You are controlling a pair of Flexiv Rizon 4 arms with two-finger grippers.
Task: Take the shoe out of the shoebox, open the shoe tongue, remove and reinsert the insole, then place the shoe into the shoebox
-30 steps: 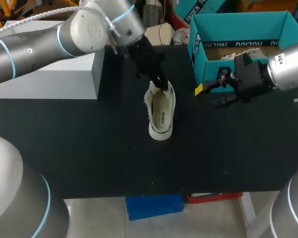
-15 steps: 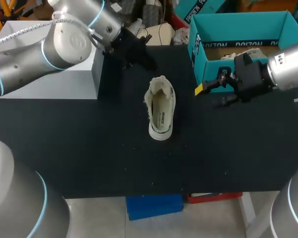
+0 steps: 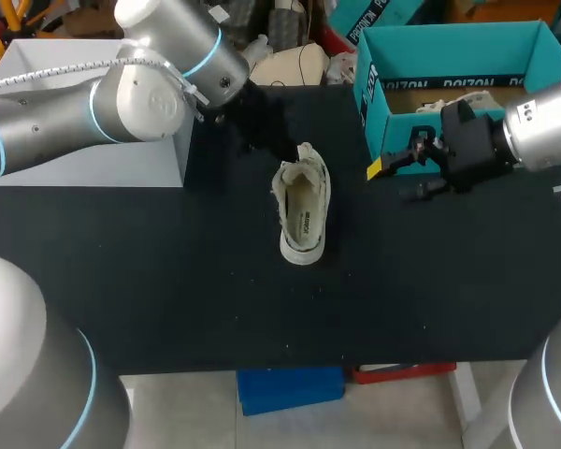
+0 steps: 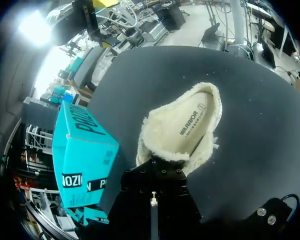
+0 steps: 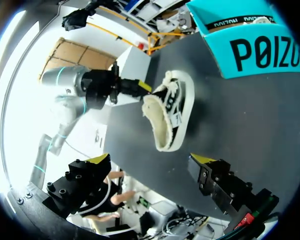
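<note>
A: Left pincer [image 3: 282, 148] status?
B: At the laced end of the shoe [image 3: 302, 208]. It's closed. Can't tell if it's touching. Right pincer [image 5: 151, 160] is wide open and empty, off to the shoe's side, by the shoebox [image 3: 449, 56].
A: Shoe orientation?
B: On the bench [image 3: 168, 281], opening up. Long axis runs slantwise out from the left pincer, rounded end away from it.

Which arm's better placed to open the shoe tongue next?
Probably left. The left claw sits close to the shoe at its far end, with the shoe directly ahead in its wrist view. The right claw hangs open beside the shoebox, apart from the shoe.
</note>
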